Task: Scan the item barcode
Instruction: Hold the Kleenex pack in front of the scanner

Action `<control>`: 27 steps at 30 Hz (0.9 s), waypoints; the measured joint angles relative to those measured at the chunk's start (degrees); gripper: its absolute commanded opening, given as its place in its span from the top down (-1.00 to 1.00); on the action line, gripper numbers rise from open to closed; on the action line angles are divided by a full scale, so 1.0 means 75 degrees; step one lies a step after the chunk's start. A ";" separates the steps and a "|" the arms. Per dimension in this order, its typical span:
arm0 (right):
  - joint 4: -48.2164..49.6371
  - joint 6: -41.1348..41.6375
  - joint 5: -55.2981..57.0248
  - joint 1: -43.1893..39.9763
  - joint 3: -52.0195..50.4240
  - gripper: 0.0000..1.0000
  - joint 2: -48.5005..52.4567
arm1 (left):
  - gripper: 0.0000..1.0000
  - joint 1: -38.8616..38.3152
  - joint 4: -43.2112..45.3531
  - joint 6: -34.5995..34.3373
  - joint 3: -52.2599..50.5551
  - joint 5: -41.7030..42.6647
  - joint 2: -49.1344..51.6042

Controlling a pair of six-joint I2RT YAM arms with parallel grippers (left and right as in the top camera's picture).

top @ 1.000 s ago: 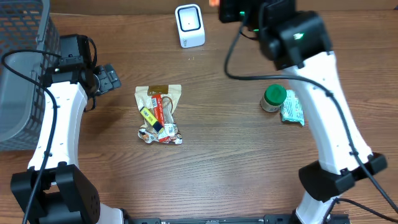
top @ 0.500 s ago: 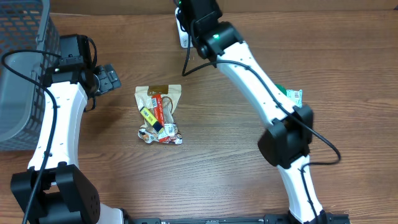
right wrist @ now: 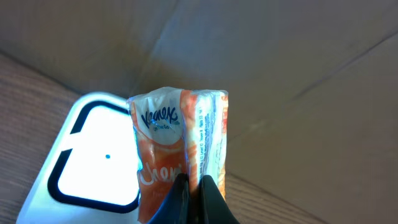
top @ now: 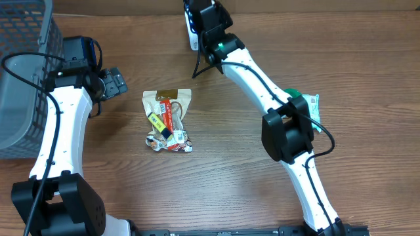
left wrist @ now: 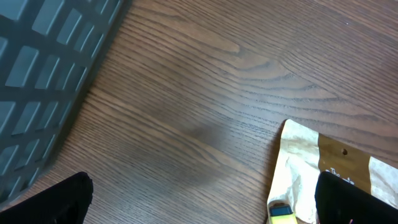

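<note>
Left tool point(top: 116, 82): jaws wide apart, empty, parked low over the worktop point(top: 223, 183) just beside the grey basket point(top: 20, 65) at the far left. It plays no part in the scan.

Centre-left: a pouch with a yellow stick and a red item lies flat on the worktop, untouched and well apart from both tools.

Top centre: right tool point(right wrist: 193, 190), jaws together, clamped on the lower end of an orange-and-white tissue packet point(right wrist: 179, 143). The packet is upright and held right in front of the white scanner point(right wrist: 81, 168), whose window is lit.

Right: a green-lidded jar point(top: 293, 97) and a white-green packet point(top: 312, 102) sit partly hidden behind the right arm.

Status, my read: pickup done, item presented at the scanner, so we're in the scan step itself. I can't tell whether the barcode faces the window, or whether a read has registered. If not, the packet needs a slight turn. Left after that: put the packet down. The other items look unscanned.
</note>
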 measured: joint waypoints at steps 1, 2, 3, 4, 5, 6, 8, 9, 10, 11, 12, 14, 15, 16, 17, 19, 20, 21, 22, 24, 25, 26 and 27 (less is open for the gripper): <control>0.0029 -0.0003 0.0009 0.0000 0.0000 0.93 0.0076 | -1.00 0.0003 -0.0003 0.0000 0.0003 0.0000 0.0000; 0.0061 -0.0009 0.0006 0.0000 0.0000 0.92 0.0166 | -1.00 0.0000 -0.0003 0.0000 0.0003 -0.0003 0.0000; 0.0093 -0.0006 0.0006 0.0000 0.0000 0.93 0.0251 | -1.00 0.0003 0.0000 0.0000 0.0000 0.0000 0.0000; 0.0146 -0.0009 0.0003 0.0000 0.0000 0.93 0.0326 | -1.00 0.0000 0.0000 0.0000 0.0000 0.0000 0.0000; 0.0163 -0.0012 0.0006 0.0000 0.0000 0.93 0.0391 | -1.00 0.0000 0.0000 0.0000 0.0003 0.0000 0.0000; 0.0187 -0.0009 0.0003 0.0000 0.0000 0.93 0.0437 | -1.00 0.0003 0.0000 0.0000 0.0000 -0.0003 0.0000; 0.0195 -0.0015 0.0003 0.0000 0.0000 0.93 0.0504 | -1.00 0.0000 -0.0003 0.0000 0.0003 -0.0003 0.0000; 0.0221 -0.0029 0.0006 0.0000 0.0000 0.93 0.0525 | -1.00 0.0000 -0.0003 0.0000 0.0000 0.0000 0.0000; 0.0303 -0.0029 0.0006 0.0000 0.0000 0.93 0.0536 | -1.00 0.0000 -0.0003 0.0000 0.0000 0.0000 0.0000; 0.0335 -0.0029 0.0006 0.0000 0.0000 0.93 0.0539 | -1.00 0.0003 -0.0003 0.0000 0.0000 0.0000 0.0000; 0.0393 -0.0032 0.0006 0.0000 0.0000 0.92 0.0539 | -1.00 0.0003 -0.0003 0.0000 0.0000 0.0000 0.0000; 0.0475 -0.0032 0.0015 0.0000 0.0000 0.93 0.0539 | -1.00 0.0000 0.0000 0.0000 0.0003 0.0000 0.0000; 0.0507 -0.0032 0.0015 0.0000 0.0000 0.93 0.0539 | -1.00 0.0000 -0.0003 0.0000 0.0003 0.0000 0.0000; 0.0510 -0.0032 0.0017 0.0000 0.0000 0.93 0.0539 | -1.00 0.0000 0.0000 0.0000 0.0003 -0.0003 0.0000; 0.0513 -0.0032 0.0023 0.0000 0.0000 0.93 0.0539 | -1.00 0.0000 0.0000 0.0000 0.0003 -0.0003 0.0000; 0.0539 -0.0029 0.0061 0.0000 0.0000 0.93 0.0539 | -1.00 0.0000 0.0000 0.0000 0.0003 0.0000 0.0000; 0.0571 -0.0026 0.0122 0.0000 0.0000 0.93 0.0539 | -1.00 0.0000 0.0000 0.0000 0.0000 0.0000 0.0000; 0.0589 -0.0026 0.0242 0.0006 0.0000 0.93 0.0539 | -1.00 0.0000 -0.0003 0.0000 0.0003 -0.0003 0.0000; 0.0595 -0.0026 0.0361 0.0017 0.0000 0.93 0.0536 | -0.99 0.0000 -0.0003 0.0000 0.0003 -0.0003 0.0000; 0.0560 -0.0026 0.0647 0.0032 0.0000 0.93 0.0510 | -1.00 0.0000 0.0000 0.0000 0.0003 -0.0003 0.0000; 0.0460 -0.0023 0.0772 0.0047 0.0000 0.93 0.0469 | -1.00 0.0000 0.0000 0.0000 0.0000 0.0000 0.0000; 0.0329 0.0000 0.0842 0.0061 0.0000 0.93 0.0411 | -1.00 0.0003 0.0000 0.0000 0.0003 -0.0003 0.0000; 0.0119 0.0064 0.0912 0.0090 -0.0003 0.93 0.0312 | -1.00 0.0003 0.0000 0.0000 0.0003 -0.0003 0.0000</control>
